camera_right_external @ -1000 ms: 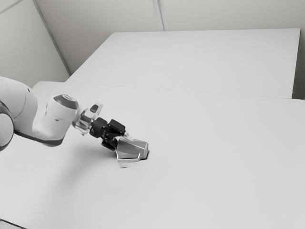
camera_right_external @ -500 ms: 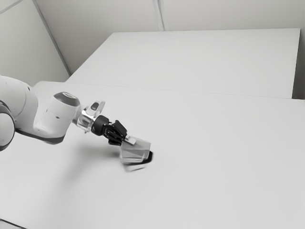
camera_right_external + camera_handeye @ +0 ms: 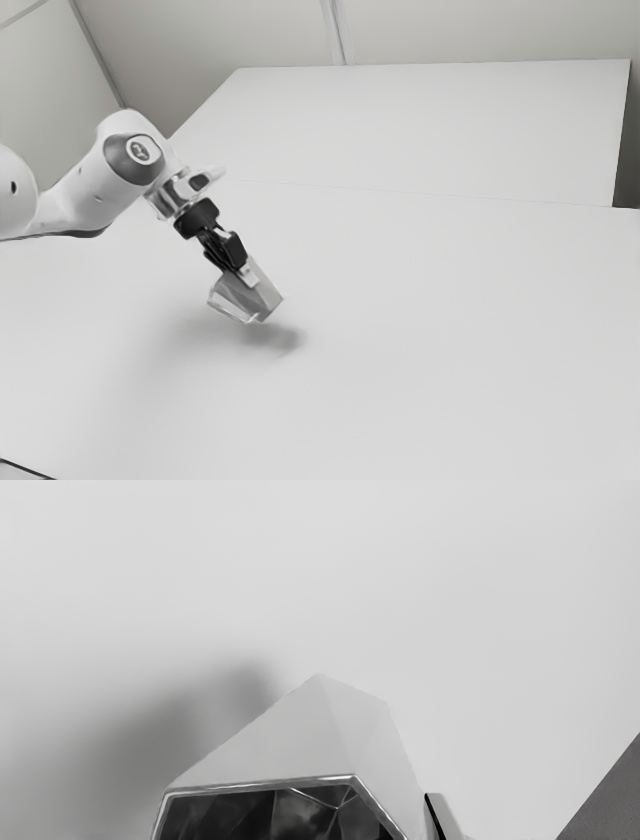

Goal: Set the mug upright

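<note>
From where I'm standing, the mug (image 3: 262,296) is up off the table (image 3: 430,340), left of centre and a little below mid-height in the exterior view, with its shadow (image 3: 278,340) lying apart, just below it. The pincer (image 3: 246,277) looks clamped on the mug's side wall; one fingertip (image 3: 444,815) lies against the outside at the bottom edge of the wrist view. The mug leans well over, its rim (image 3: 260,783) turned towards the hand and its base pointing away.

I'd say the job now is righting it. Roll the wrist steadily, not in a jerk, until the base faces squarely down, then lower gently. A grip on one wall could let it swivel, and touching down on an edge would likely tip it. Let the whole base settle flat before easing the grip, then back off straight along the wall.
</note>
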Robot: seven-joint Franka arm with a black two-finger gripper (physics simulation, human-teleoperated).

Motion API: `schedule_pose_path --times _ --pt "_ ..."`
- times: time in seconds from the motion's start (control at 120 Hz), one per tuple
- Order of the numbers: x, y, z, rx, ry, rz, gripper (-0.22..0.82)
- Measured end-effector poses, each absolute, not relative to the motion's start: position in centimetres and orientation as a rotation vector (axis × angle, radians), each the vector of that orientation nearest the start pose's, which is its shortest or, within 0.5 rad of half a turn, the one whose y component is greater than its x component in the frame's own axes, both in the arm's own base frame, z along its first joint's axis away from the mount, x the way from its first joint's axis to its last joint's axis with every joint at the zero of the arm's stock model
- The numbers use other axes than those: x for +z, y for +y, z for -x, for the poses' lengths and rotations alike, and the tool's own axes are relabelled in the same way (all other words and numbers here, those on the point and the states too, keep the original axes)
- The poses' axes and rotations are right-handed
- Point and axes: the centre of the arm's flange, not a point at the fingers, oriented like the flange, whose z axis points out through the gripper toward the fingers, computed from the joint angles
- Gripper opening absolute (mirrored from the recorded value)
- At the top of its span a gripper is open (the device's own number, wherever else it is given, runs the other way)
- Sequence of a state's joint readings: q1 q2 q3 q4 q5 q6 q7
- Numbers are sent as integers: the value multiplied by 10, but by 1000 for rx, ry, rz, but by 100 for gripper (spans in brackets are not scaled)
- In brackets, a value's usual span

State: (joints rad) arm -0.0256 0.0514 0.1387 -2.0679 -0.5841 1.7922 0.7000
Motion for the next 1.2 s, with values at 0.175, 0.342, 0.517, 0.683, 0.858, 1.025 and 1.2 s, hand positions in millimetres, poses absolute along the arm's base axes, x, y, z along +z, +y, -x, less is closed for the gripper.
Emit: schedule_pose_path --times 0.175,0.342,0.517,0.683,0.858,1.025,1.2 --pt "410 -6 -531 -73 -641 -2744 -17" --pt "402 -30 -527 12 -777 -2866 -17" --pt "383 -44 -516 49 -841 -2912 -17" --pt "371 -26 -516 58 -806 -2958 -17" --pt "358 -2 -518 45 -731 -2991 -17" --pt "353 20 -519 43 -657 -3012 -17" --pt "350 31 -519 41 -615 -3020 -1"
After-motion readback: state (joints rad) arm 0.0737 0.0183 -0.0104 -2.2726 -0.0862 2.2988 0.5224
